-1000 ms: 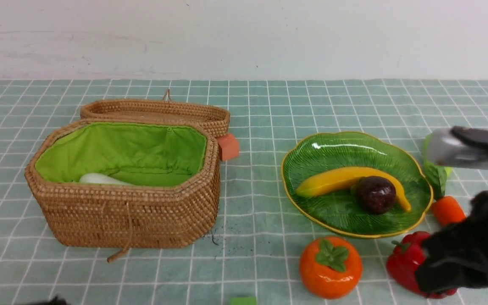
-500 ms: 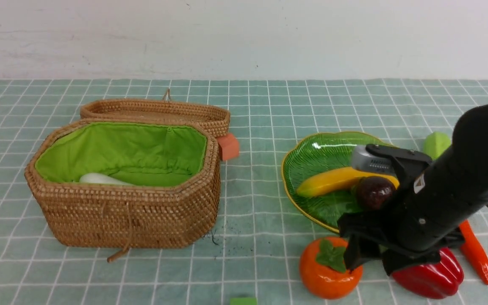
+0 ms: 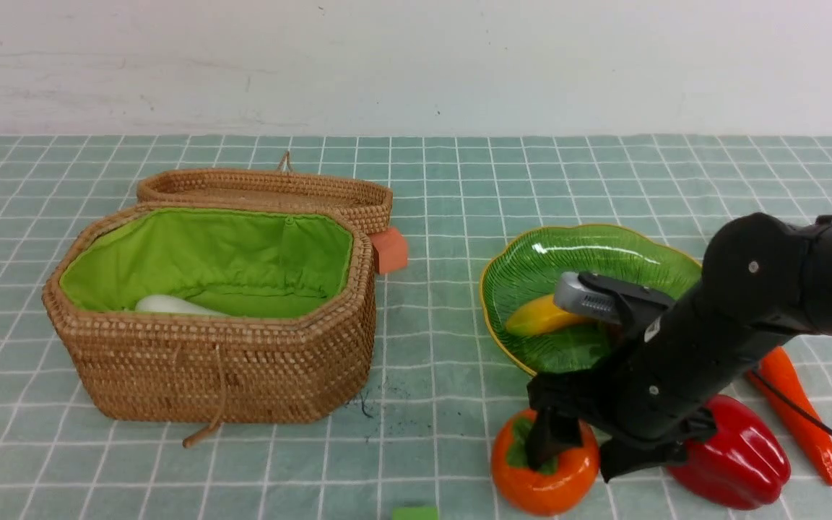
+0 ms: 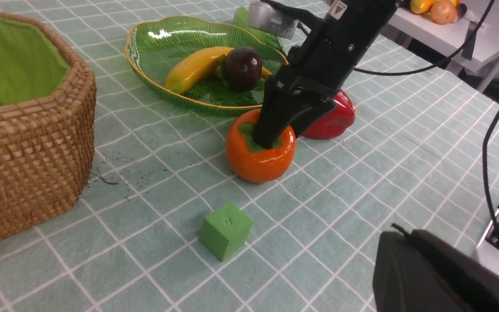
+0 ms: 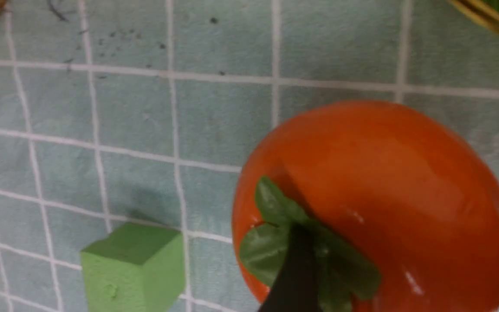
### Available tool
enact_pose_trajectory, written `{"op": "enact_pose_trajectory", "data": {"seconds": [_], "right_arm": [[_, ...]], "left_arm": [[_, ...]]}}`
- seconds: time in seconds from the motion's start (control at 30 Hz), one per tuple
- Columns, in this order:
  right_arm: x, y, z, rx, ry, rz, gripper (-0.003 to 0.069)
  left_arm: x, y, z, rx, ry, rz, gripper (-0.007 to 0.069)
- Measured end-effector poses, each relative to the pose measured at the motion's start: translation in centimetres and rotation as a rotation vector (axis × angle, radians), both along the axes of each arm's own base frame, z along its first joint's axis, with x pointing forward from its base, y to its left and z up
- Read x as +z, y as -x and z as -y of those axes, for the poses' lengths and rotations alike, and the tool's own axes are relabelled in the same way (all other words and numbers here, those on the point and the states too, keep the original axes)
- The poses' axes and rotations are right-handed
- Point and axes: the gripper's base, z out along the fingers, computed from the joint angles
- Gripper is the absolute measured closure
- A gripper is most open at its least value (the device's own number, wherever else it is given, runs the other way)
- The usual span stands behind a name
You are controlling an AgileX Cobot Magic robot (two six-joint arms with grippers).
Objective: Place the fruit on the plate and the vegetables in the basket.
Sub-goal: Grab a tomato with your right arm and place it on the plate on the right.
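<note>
Glossy round orange persimmon (image 3: pixel 546 491), one, on checked cloth (image 3: pixel 445 217) just beside ribbed green plate (image 3: pixel 531 267) holding one curved banana (image 3: pixel 535 316), one mangosteen (image 4: pixel 243 68), right gripper (image 3: pixel 582 462) spread over persimmon, left gripper (image 4: pixel 405 260) closed.

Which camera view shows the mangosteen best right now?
The left wrist view: the mangosteen sits unobstructed on the plate beside the banana. In the front view the right arm blocks it; the right wrist view does not include it.

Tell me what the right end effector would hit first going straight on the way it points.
The persimmon. The open right end effector points down onto it, one finger at its leaf cap, apparently touching.
</note>
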Motion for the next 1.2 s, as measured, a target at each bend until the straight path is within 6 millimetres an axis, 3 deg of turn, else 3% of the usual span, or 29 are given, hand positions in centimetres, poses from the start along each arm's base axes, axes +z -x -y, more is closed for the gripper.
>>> {"op": "enact_pose_trajectory", "data": {"seconds": [0.43, 0.57, 0.8, 0.87, 1.0, 1.03, 1.07, 1.13, 1.2], "right_arm": [[-1.5, 0.9, -3.8, 0.117, -0.001, 0.067, 0.0088], [-1.6, 1.1, -4.5, 0.159, 0.008, 0.104, 0.0126], [-1.3, 1.1, -4.6, 0.167, 0.008, 0.123, 0.0126], [-0.6, 1.3, -4.5, 0.177, 0.003, 0.126, 0.0126], [4.6, 2.5, -3.6, 0.217, -0.036, 0.222, 0.0126], [4.6, 2.5, -3.6, 0.220, -0.034, 0.220, 0.0126], [7.1, 2.6, -2.9, 0.221, -0.045, 0.285, 0.0126], [10.0, 1.8, -0.9, 0.180, -0.033, 0.396, 0.0126], [10.9, 1.2, 0.1, 0.145, -0.022, 0.448, 0.0126]], "left_arm": [[0.0, 0.0, 0.0, -0.002, 0.005, -0.003, 0.0638], [0.0, 0.0, 0.0, -0.002, 0.005, -0.003, 0.0638], [-0.1, 0.0, 0.0, -0.005, -0.007, -0.005, 0.0638], [-0.1, 0.1, 0.0, -0.007, -0.010, -0.008, 0.0638], [-0.1, 0.0, 0.0, -0.004, -0.010, -0.004, 0.0638], [-0.1, 0.0, 0.0, -0.003, -0.009, -0.002, 0.0638], [0.1, 0.0, 0.0, 0.005, 0.001, 0.008, 0.0638], [0.4, -0.2, -0.1, 0.022, 0.032, 0.030, 0.0638], [0.5, -0.3, -0.1, 0.029, 0.043, 0.039, 0.0638]]}}
